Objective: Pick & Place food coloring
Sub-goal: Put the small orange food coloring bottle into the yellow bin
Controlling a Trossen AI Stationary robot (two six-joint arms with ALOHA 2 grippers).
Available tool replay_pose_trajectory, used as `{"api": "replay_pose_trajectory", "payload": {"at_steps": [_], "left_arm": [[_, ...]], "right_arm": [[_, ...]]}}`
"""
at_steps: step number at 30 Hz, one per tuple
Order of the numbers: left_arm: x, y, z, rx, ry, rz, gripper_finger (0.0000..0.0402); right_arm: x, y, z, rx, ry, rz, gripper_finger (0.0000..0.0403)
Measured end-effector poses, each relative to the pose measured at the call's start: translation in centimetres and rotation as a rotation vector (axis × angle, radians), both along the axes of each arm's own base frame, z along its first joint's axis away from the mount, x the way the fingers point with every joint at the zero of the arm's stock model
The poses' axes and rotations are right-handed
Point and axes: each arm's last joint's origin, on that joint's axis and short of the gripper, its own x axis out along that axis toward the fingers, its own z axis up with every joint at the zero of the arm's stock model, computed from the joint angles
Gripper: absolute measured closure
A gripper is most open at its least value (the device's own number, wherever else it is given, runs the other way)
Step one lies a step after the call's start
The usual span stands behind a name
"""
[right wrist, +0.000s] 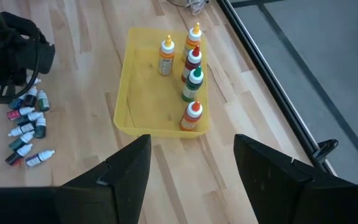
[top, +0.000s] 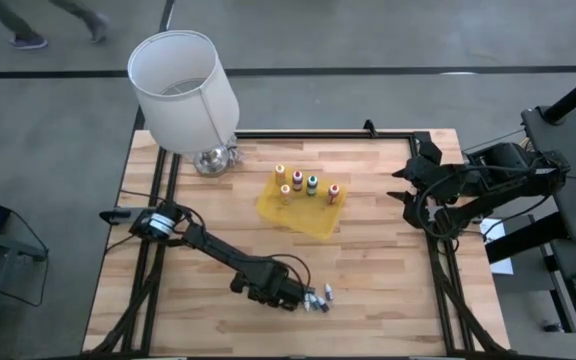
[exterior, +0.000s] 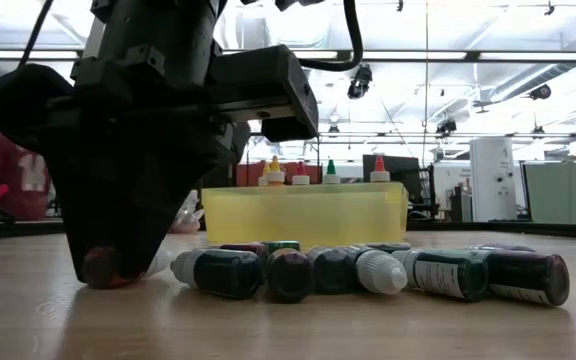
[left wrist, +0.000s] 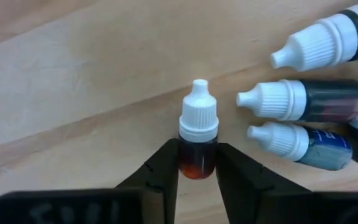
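Here the left gripper (left wrist: pixel 197 171) has its fingers pinching a small red vial (left wrist: pixel 197 146) lying on the tabletop (left wrist: pixel 73 93) beside the other vials (left wrist: pixel 303 99), so it should squeeze firmly and lift straight up, while the right gripper (right wrist: pixel 191 165) waits open near the yellow tray (right wrist: pixel 135 93).

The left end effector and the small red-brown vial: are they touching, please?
Touching: the left wrist view shows the left end effector with both fingers pressed against the small red-brown vial.
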Motion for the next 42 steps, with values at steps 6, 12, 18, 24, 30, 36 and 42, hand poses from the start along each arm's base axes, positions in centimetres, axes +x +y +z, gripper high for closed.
{"api": "replay_pose_trajectory", "payload": {"at_steps": [6, 12, 18, 24, 30, 36, 42], "left_arm": [[0.1, 0.3, 0.1, 0.0, -0.005, -0.01, 0.0341], [0.3, 0.6, 0.3, -0.007, -0.017, -0.036, 0.0342], [1.1, 0.4, 2.0, -0.038, -0.092, -0.116, 0.0342], [2.8, 0.5, 5.1, -0.053, -0.24, -0.236, 0.0343], [4.6, 1.2, 9.9, -0.026, -0.461, -0.384, 0.0343], [5.9, 2.5, 15.6, 0.036, -0.706, -0.52, 0.0343], [6.0, 4.2, 21.2, 0.115, -0.927, -0.629, 0.0343]], "right_arm": [[0.0, 0.0, 0.0, 0.0, 0.0, 0.0, 0.0179], [0.0, 0.0, 0.0, 0.0, 0.0, 0.0, 0.0179], [0.0, 0.0, 0.0, 0.0, 0.0, 0.0, 0.0179], [0.0, 0.0, 0.0, 0.005, 0.0, 0.012, 0.0179], [0.2, 0.5, 0.3, 0.076, 0.003, 0.17, 0.0179], [0.8, 1.3, 0.9, 0.197, -0.057, 0.363, 0.0179], [1.1, 1.6, 1.4, 0.252, -0.115, 0.428, 0.0179]]}}
